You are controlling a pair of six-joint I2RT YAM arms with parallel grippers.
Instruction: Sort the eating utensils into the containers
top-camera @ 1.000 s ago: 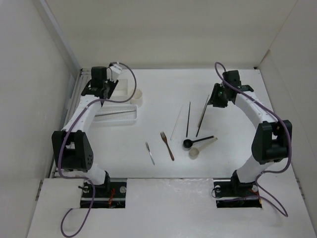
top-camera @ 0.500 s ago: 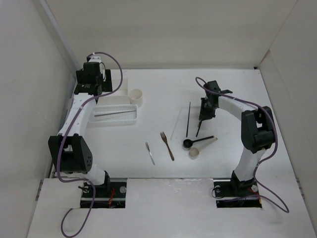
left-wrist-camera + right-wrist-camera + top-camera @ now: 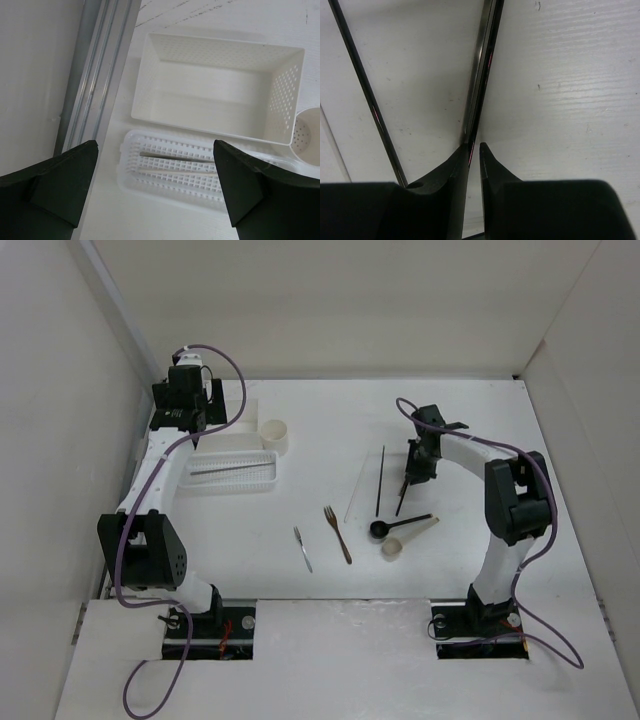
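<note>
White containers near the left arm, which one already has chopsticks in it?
The shallow slotted white tray, with thin chopsticks lying inside; the deeper perforated box and round cup show none.

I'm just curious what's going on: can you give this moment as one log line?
left gripper: open, above slotted tray | right gripper: nearly shut, empty, beside metallic chopstick, low over table | tray contents: chopsticks

Two forks (image 3: 337, 533), two spoons (image 3: 400, 524), three containers (image 3: 240, 485), at least five chopsticks (image 3: 380, 480).

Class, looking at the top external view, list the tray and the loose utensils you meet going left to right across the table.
slotted tray → grey fork → brown fork → dark chopstick
</note>
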